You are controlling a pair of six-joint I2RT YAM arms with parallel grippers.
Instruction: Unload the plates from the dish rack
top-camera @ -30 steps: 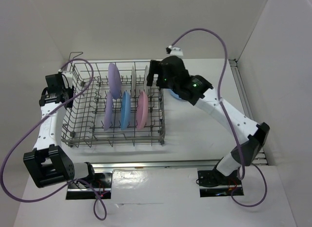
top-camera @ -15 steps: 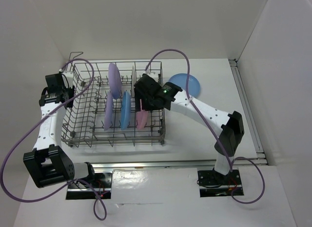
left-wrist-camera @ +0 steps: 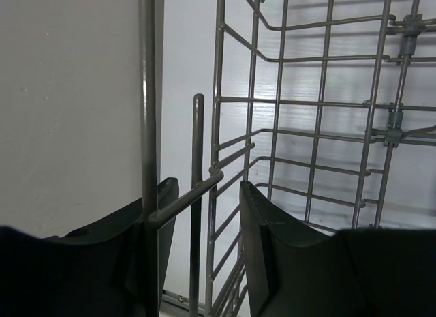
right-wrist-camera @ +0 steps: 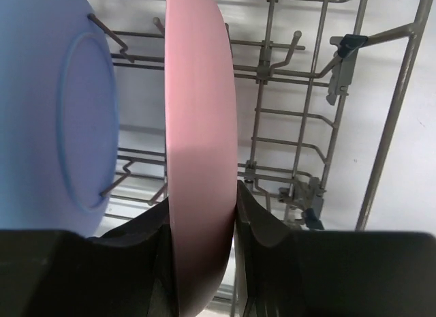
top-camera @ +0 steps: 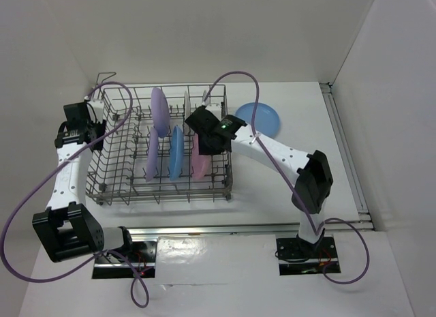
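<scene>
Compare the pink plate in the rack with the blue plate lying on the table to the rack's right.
The pink plate stands on edge in the dish rack; the blue plate lies flat on the table. The right gripper clasps the pink plate; the blue plate lies free. Both are round and plain.

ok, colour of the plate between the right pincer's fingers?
It's the pink plate; the right wrist view shows it best.
</scene>
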